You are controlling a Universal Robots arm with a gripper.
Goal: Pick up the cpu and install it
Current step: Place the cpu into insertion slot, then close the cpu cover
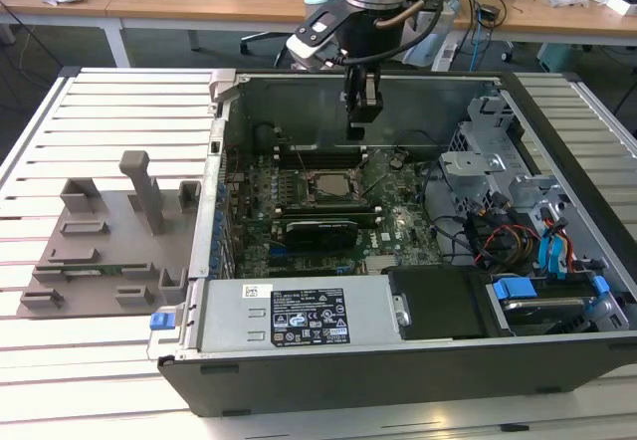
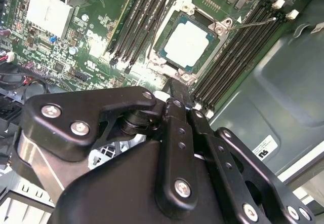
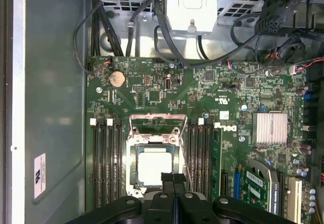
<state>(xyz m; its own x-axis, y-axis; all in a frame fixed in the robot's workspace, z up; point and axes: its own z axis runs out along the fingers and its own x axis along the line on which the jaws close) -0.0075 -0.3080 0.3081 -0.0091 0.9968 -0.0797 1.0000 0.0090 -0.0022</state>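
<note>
Arm pose: hanging straight down into the open computer case (image 1: 348, 380), gripper (image 1: 362, 117) hovering over the far part of the motherboard (image 1: 398, 221), touching nothing.
Gripper: fingers pressed together, nothing between them.
Cpu spot: cpu (image 3: 154, 165) lying flat inside the socket frame (image 3: 132, 155), pretty much below the fingertips.
Around it: memory slots (image 3: 106, 163) flanking the socket; drive cage (image 1: 478, 161) at the exterior view's right; grey holder plate (image 1: 100, 231) well off at the exterior view's left on the slatted table (image 1: 100, 111).
Looks: cpu top smooth, silvery-white, square; frame bare metal; board green; gripper matte black.
</note>
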